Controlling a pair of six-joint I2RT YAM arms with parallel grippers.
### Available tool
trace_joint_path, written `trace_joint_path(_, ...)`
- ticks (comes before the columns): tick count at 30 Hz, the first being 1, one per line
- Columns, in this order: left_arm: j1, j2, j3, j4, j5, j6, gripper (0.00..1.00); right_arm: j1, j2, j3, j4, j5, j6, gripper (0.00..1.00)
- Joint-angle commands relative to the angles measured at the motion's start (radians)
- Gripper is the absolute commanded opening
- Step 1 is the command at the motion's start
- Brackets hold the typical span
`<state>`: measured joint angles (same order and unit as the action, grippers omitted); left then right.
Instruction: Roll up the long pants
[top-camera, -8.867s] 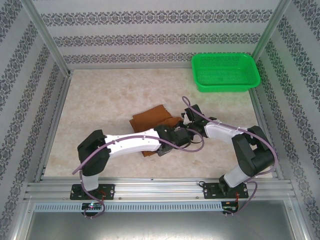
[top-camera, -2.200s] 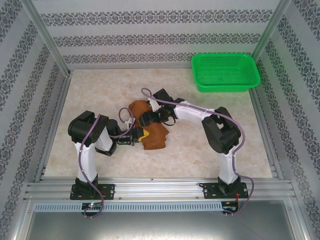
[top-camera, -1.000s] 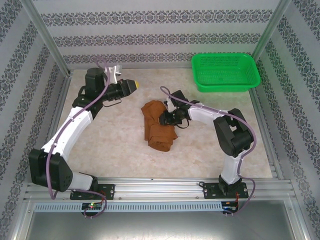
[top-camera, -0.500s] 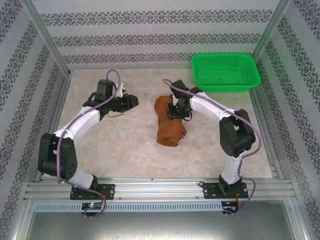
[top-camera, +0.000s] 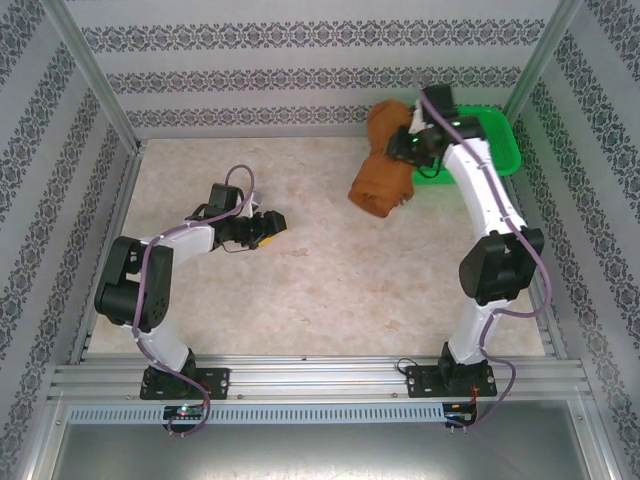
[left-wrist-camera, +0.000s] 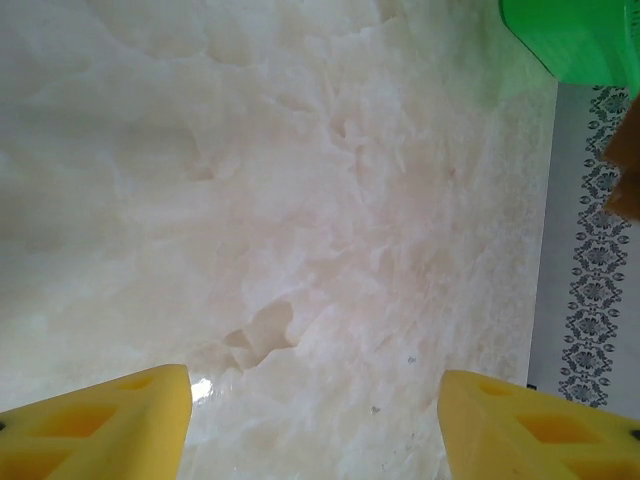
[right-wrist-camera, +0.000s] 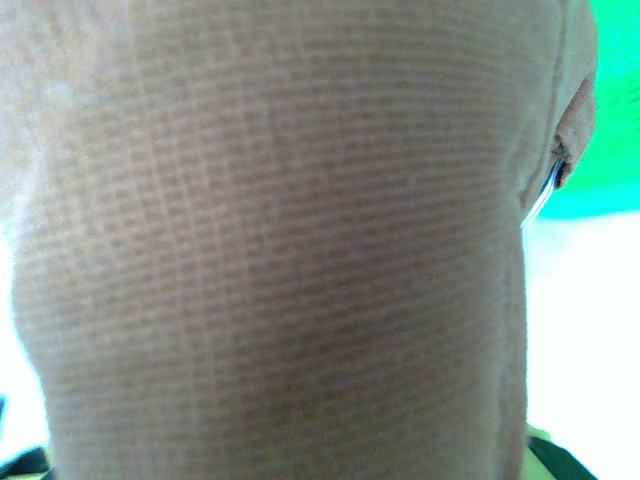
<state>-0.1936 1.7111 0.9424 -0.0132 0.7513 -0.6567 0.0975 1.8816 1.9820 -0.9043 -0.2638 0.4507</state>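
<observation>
At one o'clock in the overhead view, find the long pants (top-camera: 383, 180) rolled into a bundle, pinched in the right gripper (top-camera: 412, 145) and lifted off the table (top-camera: 330, 300) beside the green basket (top-camera: 497, 138), probably for dropping in; at nine o'clock, find the left gripper (top-camera: 275, 225) low and out of the way. From the left wrist, see yellow fingers (left-wrist-camera: 95, 420) spread wide on nothing, basket (left-wrist-camera: 570, 40) corner at one o'clock. From the right wrist, note only brown weave (right-wrist-camera: 280, 250) against the lens, with green at two o'clock.
</observation>
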Motion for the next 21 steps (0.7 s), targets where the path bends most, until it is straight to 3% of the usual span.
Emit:
trace_joint_path(1,0.003,0.025,0.020,0.072,0.025,-0.017,0.64,-0.090,0.034,0.092,0.150,-0.196,0.123,0.00)
trace_joint_path(4,0.004,0.057,0.043,0.076,0.030,-0.024,0.61,-0.155,0.078,0.138,0.282,-0.288,0.244,0.00)
trace_joint_path(12,0.001,0.135,0.095,0.092,0.031,-0.042,0.58,-0.217,0.162,0.126,0.620,-0.211,0.421,0.00)
trace_joint_path(21,-0.006,0.249,0.165,0.118,0.059,-0.083,0.55,-0.274,0.342,0.087,0.918,0.035,0.527,0.00)
